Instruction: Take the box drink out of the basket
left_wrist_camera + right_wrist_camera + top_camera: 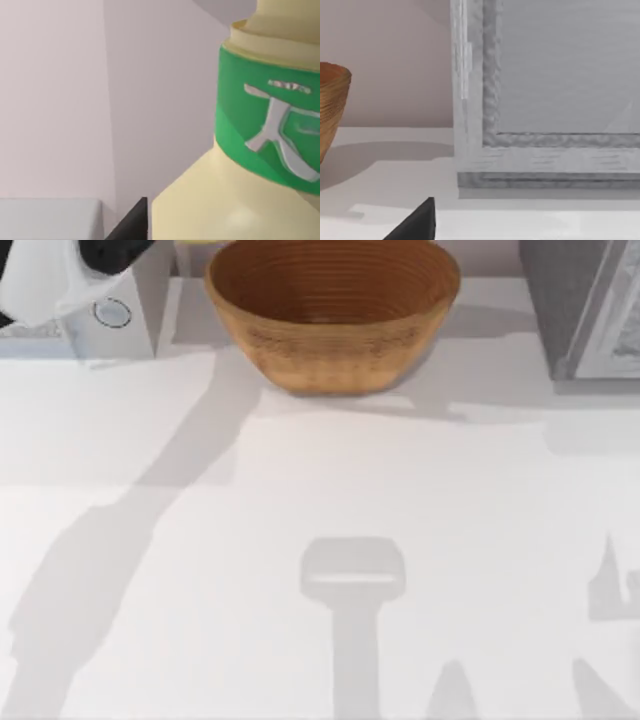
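Beside the basket [333, 315] stand grey boxes [585, 310]; whether either arm's tool is closed, I cannot tell.

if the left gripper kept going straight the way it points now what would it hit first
Most likely the wall beyond the pale yellow container with a green band, which the gripper already holds in the left wrist view. A dark fingertip shows at the edge; depth is hard to judge.

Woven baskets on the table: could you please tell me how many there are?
1. The round tan-brown woven basket stands at the far middle of the white table; others could sit beyond the frame.
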You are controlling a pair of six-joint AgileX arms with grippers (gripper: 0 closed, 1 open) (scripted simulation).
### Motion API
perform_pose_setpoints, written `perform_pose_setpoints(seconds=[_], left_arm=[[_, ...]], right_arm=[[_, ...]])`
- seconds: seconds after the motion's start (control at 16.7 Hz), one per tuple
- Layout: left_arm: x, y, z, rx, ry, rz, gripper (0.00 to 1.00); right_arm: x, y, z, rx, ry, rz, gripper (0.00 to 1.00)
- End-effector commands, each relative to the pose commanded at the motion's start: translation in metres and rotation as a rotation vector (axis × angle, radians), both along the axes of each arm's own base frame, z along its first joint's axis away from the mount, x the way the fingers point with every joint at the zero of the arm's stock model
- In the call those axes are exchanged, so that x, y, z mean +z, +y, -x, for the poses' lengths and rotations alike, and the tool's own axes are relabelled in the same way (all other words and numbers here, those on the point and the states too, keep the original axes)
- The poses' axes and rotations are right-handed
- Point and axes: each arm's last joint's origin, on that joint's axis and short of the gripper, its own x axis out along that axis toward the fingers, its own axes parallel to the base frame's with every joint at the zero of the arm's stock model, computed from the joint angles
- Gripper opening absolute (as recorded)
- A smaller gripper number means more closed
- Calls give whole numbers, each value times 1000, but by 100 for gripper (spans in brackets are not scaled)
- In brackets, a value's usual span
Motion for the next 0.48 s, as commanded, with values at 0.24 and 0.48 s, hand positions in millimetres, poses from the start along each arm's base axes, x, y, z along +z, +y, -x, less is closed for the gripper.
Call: perform_pose_setpoints(seconds=[0.24, 0.48], left_arm=[[22, 80, 95, 6, -42, 21, 0], [-15, 135, 196, 10, -78, 25, 0]], right_arm=[[0, 0, 0, 0, 0, 0, 100], [0, 0, 0, 0, 0, 0, 100]])
